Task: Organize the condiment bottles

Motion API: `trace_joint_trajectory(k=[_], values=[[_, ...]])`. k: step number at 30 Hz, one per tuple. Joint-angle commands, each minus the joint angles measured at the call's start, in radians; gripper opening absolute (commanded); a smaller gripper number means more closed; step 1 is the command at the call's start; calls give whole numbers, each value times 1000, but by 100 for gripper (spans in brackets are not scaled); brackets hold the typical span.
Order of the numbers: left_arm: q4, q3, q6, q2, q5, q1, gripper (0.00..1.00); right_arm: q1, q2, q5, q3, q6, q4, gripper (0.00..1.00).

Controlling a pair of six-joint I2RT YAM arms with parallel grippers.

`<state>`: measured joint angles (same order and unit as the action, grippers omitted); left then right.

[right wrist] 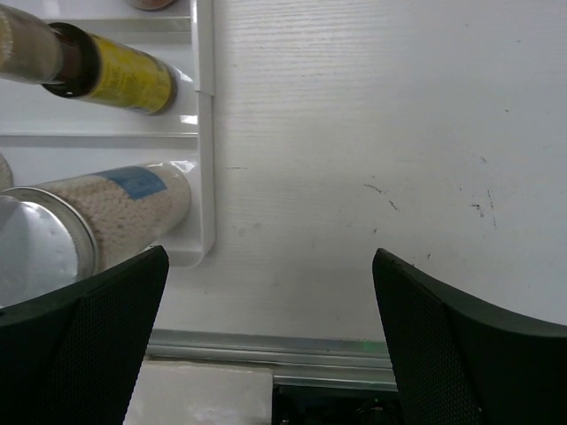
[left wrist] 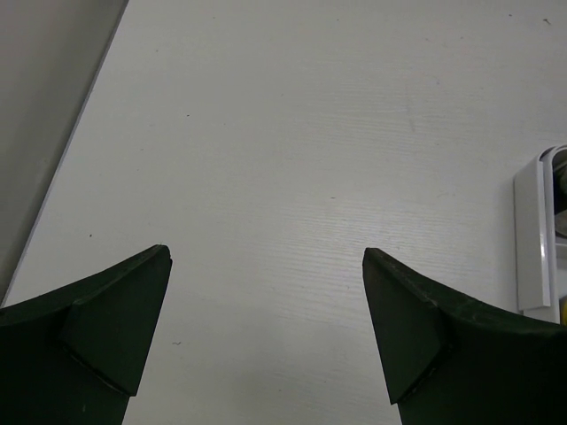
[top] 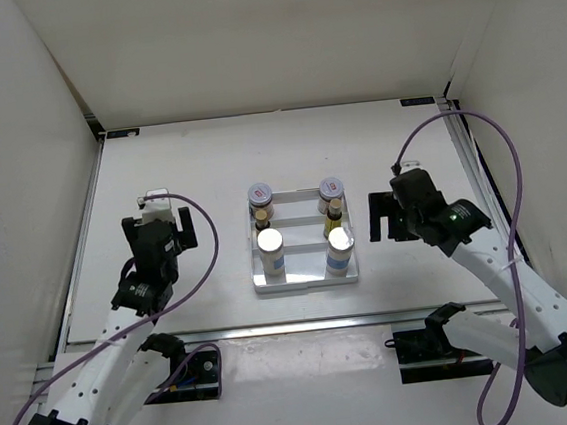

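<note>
A shallow white tray (top: 306, 283) sits mid-table and holds the condiment bottles in two columns. At the back are two jars with red-marked lids (top: 260, 194) (top: 331, 187), behind two tiny dark bottles (top: 262, 217) (top: 335, 210). Nearest are two white cylinders with silver caps (top: 269, 242) (top: 339, 239). My left gripper (top: 157, 220) (left wrist: 266, 255) stands open over bare table, left of the tray edge (left wrist: 532, 239). My right gripper (top: 387, 218) (right wrist: 270, 255) is open and empty, just right of the tray rim (right wrist: 205, 133). Beside it are a blue-labelled cylinder (right wrist: 115, 208) and a yellow-labelled bottle (right wrist: 124, 80).
White enclosure walls (top: 16, 148) stand on the left, back and right. A metal rail (right wrist: 266, 345) runs along the table's near edge. A purple cable (top: 207, 250) loops off each arm.
</note>
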<state>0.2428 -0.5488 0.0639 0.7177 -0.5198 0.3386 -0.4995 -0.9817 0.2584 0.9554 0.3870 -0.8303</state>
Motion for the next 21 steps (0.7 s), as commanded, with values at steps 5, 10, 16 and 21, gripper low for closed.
trace_joint_trajectory(k=[5, 10, 16, 21], values=[[-45, -8, 17, -26, -25, -13, 100, -1, 92, 110, -76, 67, 20, 99], [-69, 1, 28, -60, -2, -13, 100, -1, 113, 223, -67, 110, -21, 99], [-60, 1, 28, -69, -5, -13, 100, -1, 175, 255, -89, 130, -21, 99], [-40, 1, 50, -69, -35, -13, 100, -1, 166, 280, -89, 151, -30, 99]])
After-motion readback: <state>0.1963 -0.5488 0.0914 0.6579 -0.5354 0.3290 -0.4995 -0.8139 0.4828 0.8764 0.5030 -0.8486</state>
